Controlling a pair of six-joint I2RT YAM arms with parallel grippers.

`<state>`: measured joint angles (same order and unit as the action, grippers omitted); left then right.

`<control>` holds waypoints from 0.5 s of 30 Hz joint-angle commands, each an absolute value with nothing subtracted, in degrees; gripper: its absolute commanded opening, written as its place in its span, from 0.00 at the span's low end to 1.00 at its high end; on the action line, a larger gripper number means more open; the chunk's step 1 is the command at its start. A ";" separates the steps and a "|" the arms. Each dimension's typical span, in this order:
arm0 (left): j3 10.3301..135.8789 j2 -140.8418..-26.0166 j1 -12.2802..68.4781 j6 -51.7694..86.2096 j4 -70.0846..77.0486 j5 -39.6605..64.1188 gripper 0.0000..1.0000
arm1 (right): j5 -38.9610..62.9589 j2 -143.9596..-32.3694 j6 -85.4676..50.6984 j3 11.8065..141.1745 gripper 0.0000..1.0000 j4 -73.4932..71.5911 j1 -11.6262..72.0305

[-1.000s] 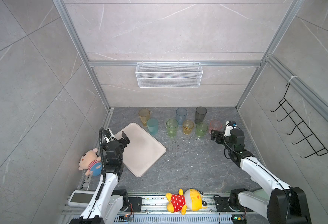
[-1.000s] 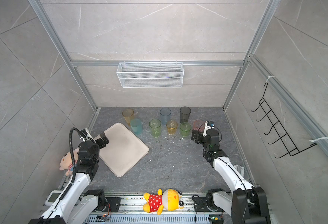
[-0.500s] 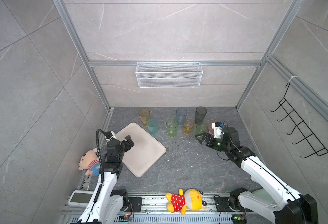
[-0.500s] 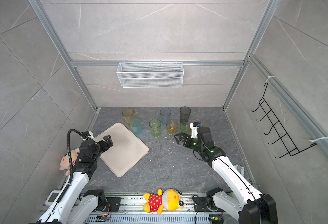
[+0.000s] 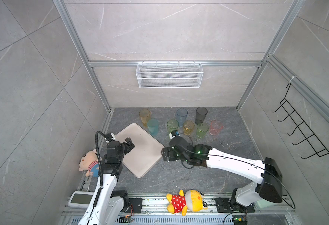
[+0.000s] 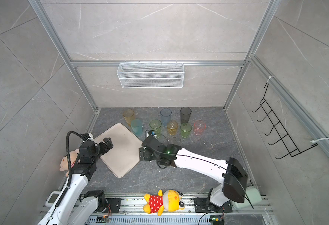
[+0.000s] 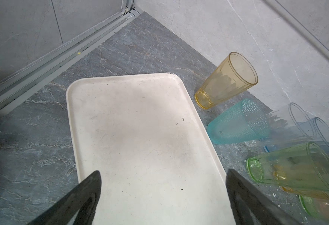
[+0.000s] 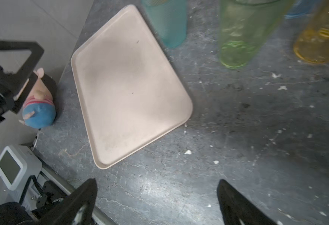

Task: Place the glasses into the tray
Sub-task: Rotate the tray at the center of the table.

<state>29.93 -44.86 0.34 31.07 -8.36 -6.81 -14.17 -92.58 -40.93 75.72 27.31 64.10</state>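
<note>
The beige tray (image 5: 142,155) (image 6: 120,153) lies empty and slanted on the grey floor. Behind it and to its right stand the glasses: amber (image 5: 144,116), teal (image 5: 153,127), green (image 5: 172,125), yellow (image 5: 188,127), a second green (image 5: 202,130), pink (image 5: 216,127), pale blue (image 5: 182,115) and smoke-grey (image 5: 201,115). The left wrist view adds a clear one (image 7: 288,120). My left gripper (image 5: 129,144) (image 7: 163,175) hangs open over the tray's left side (image 7: 140,126). My right gripper (image 5: 164,153) (image 8: 157,187) is open over bare floor beside the tray's right corner (image 8: 187,109). Neither holds anything.
A white wire basket (image 5: 169,78) hangs on the back wall and a black hook rack (image 5: 305,134) on the right wall. A pig plush (image 5: 88,162) lies left of the tray. A yellow plush (image 5: 187,200) and a small screen device (image 5: 79,198) sit by the front rail.
My right arm has swung left and nearer, from beside the pink glass to the tray's right corner. My left gripper has edged further over the tray. Both stay open.
</note>
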 commanded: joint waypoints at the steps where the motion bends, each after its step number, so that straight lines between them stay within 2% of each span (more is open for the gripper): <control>1: 31.59 -42.15 0.35 31.08 -8.86 -5.68 1.00 | -22.31 -98.80 -40.80 81.17 0.98 33.04 68.68; 5: 30.94 -39.81 0.36 31.38 -8.99 -6.35 1.00 | -22.59 -105.37 -42.52 85.65 0.99 32.79 71.34; 15: 29.17 -35.67 0.36 31.96 -10.08 -8.32 1.00 | -22.28 -116.37 -44.82 94.17 1.00 35.92 71.41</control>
